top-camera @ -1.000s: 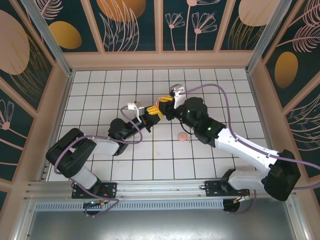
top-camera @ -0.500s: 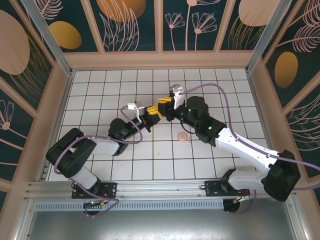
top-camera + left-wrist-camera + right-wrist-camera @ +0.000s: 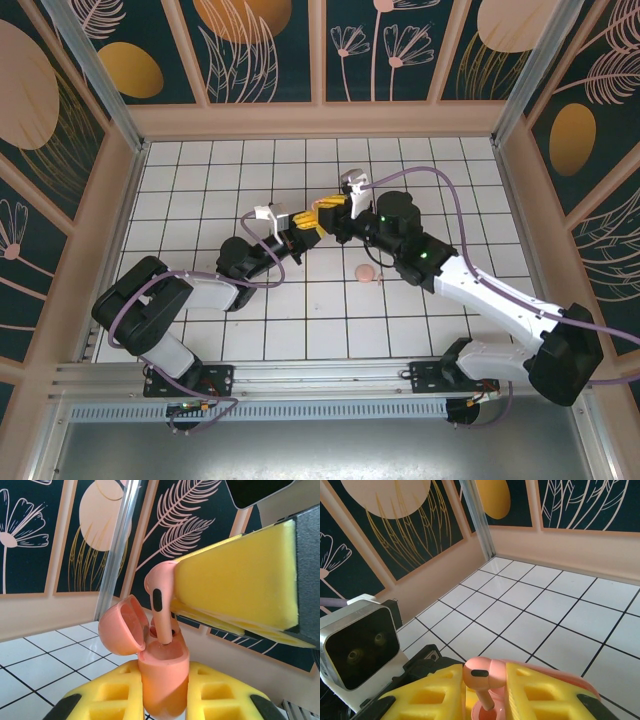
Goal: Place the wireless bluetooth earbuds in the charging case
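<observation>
White-tiled counter, floral wall panels around it. Left fingers clenched on pink case, held upright off the counter, lid flipped open to one side of case. Right fingers grasping one pink earbud by its head, directly above case; stem tip down inside case opening, head clear above case rim. Pink disc lies on counter near case, on the arm-base side.
</observation>
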